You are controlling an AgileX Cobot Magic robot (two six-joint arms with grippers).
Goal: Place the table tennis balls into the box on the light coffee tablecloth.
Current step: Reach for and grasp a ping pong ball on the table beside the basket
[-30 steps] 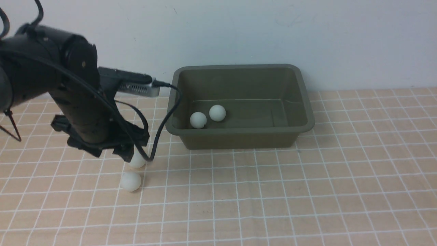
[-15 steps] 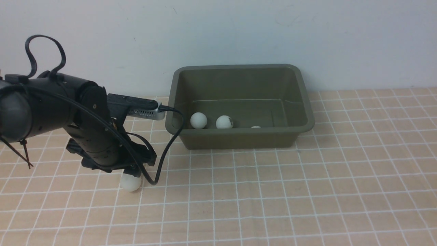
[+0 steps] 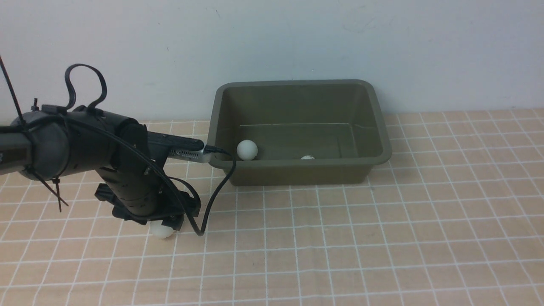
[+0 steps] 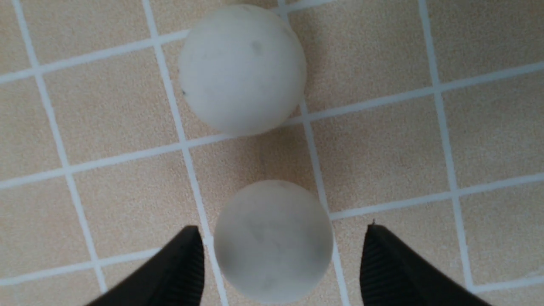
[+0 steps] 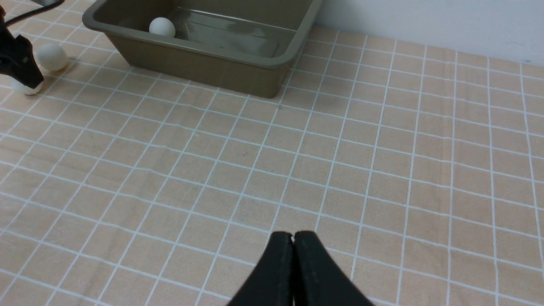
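table tennis ball (image 4: 273,240) | left tool (image 4: 281,231) lowered, now straddling it, untouched

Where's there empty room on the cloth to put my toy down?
The cloth is bare right of the box and along the near side in front of it. It's crowded left of the box: the left gripper straddles a ball, with a second ball beside it.

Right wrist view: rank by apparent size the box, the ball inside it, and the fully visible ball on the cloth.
1. Box, by far the largest.
2-3. Cloth ball and ball in the box: nearly alike, and differing camera distance makes ranking them unsure.
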